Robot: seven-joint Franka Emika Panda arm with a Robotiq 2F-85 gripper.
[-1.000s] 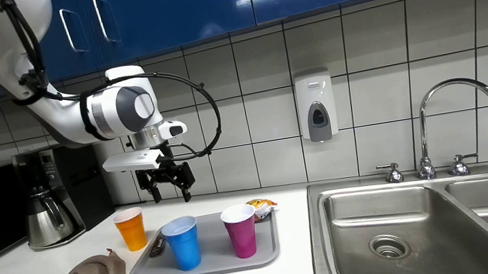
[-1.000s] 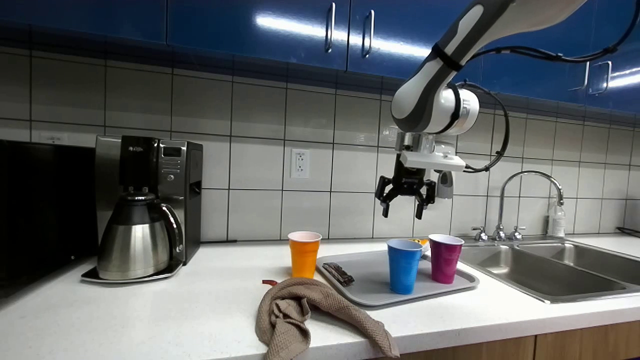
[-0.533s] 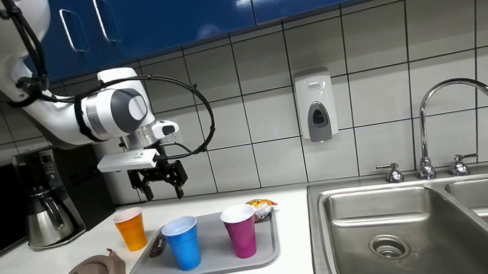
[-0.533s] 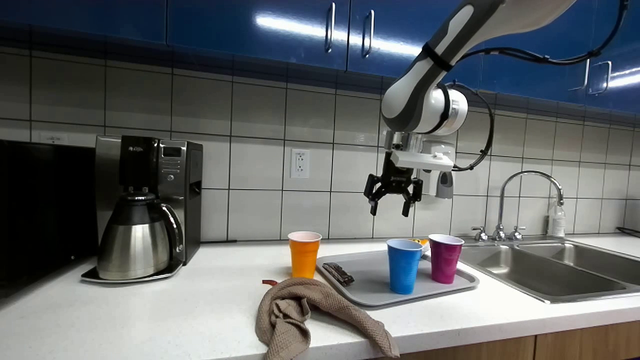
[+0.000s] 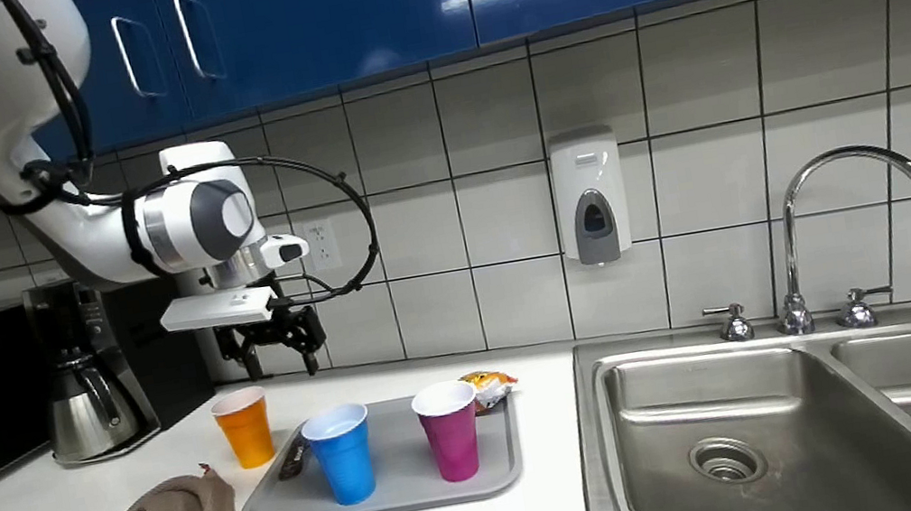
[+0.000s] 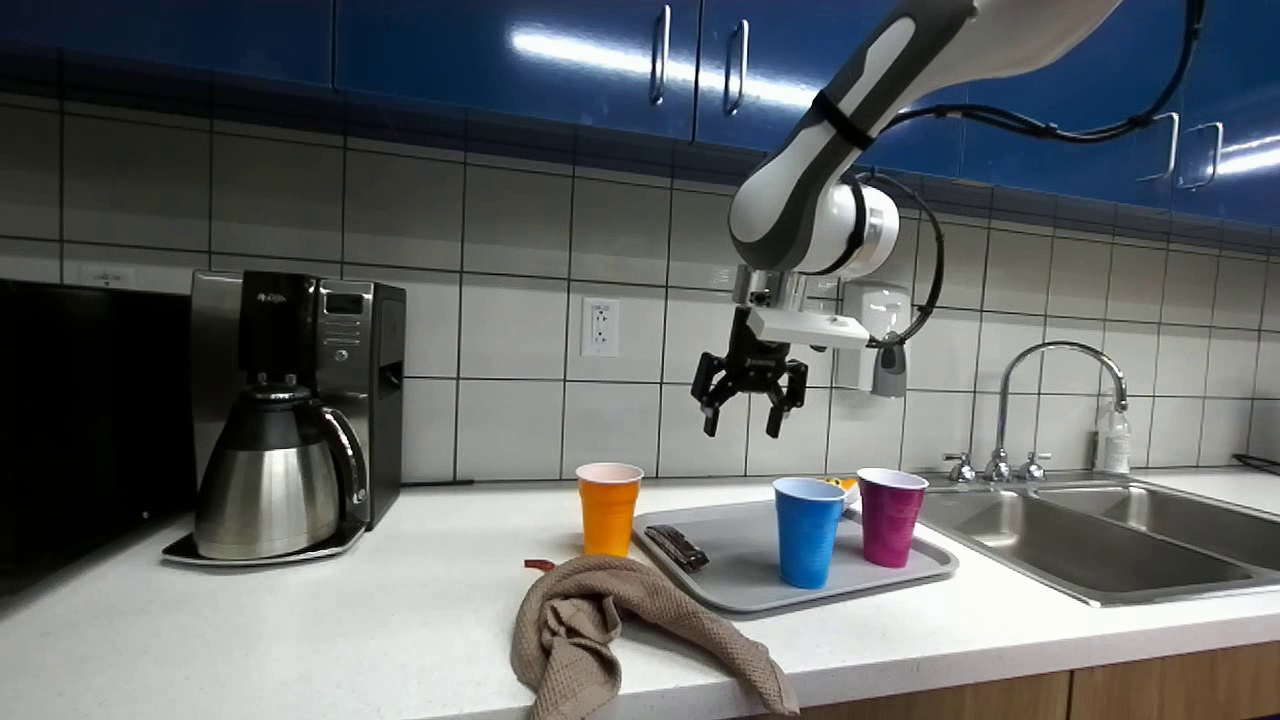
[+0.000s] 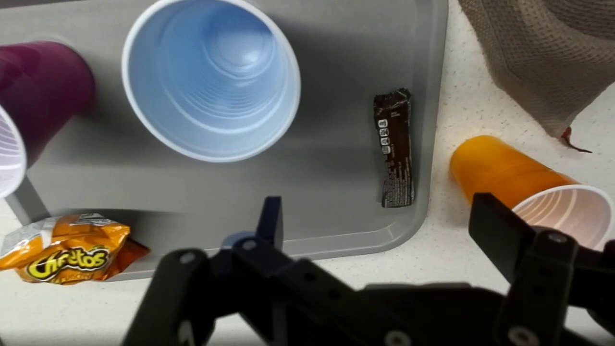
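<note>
My black gripper (image 5: pixel 282 367) is open and empty, high above the counter near the back wall, touching nothing; it also shows in an exterior view (image 6: pixel 742 427) and in the wrist view (image 7: pixel 378 202). In the wrist view, its right finger overlaps the orange cup (image 7: pixel 504 168). A dark-brown wrapped bar (image 7: pixel 396 149) lies on the grey tray (image 7: pixel 192 192), in line with the gap between the fingers. An upright blue cup (image 6: pixel 808 540) and a purple cup (image 6: pixel 888 520) stand on the tray. An orange Cheetos bag (image 7: pixel 72 254) lies at the tray's back edge. The orange cup stands beside the tray.
A brown towel (image 6: pixel 610 620) drapes over the counter's front edge. A coffee maker (image 6: pixel 280 440) and a black appliance (image 6: pixel 90 420) stand at one end, a steel sink (image 5: pixel 716 397) with tap (image 5: pixel 791 239) at the other. A soap dispenser (image 5: pixel 590 198) hangs on the wall; blue cabinets (image 5: pixel 308 14) are above.
The arm and open gripper have moved steadily leftward in both exterior views, away from the sink side and toward the orange cup and coffee maker. The cups, tray, bag, bar and towel have not moved.
</note>
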